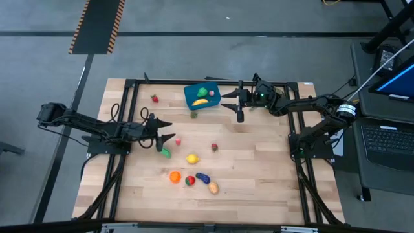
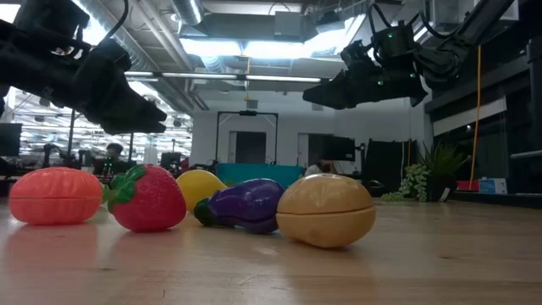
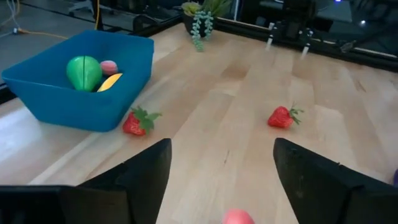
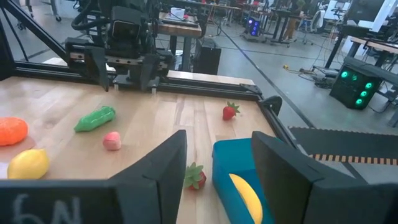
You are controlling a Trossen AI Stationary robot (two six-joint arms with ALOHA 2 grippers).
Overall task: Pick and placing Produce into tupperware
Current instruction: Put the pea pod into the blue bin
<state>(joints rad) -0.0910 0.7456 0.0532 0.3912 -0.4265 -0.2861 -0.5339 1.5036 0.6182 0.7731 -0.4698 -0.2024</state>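
Note:
The blue tupperware [image 1: 202, 96] stands at the table's far middle and holds a green pepper [image 3: 84, 71], a yellow banana [image 3: 111, 81] and a small pink piece [image 3: 109, 66]. My right gripper [image 1: 228, 102] is open and empty just right of the box, above the table; the box also shows in its wrist view [image 4: 239, 171]. My left gripper [image 1: 169, 131] is open and empty at mid-left, above a pink piece [image 1: 178, 140] and a green cucumber [image 1: 166, 153]. A strawberry [image 1: 193, 114] lies against the box's near side.
Loose on the table lie a lemon [image 1: 192, 158], strawberries [image 1: 214, 147] [image 1: 154, 98], an orange [image 1: 174, 176], a red-and-green piece [image 1: 189, 180], an eggplant [image 1: 203, 177] and a potato [image 1: 213, 188]. A leafy sprig [image 3: 202, 18] stands at the far right. A black frame rims the table.

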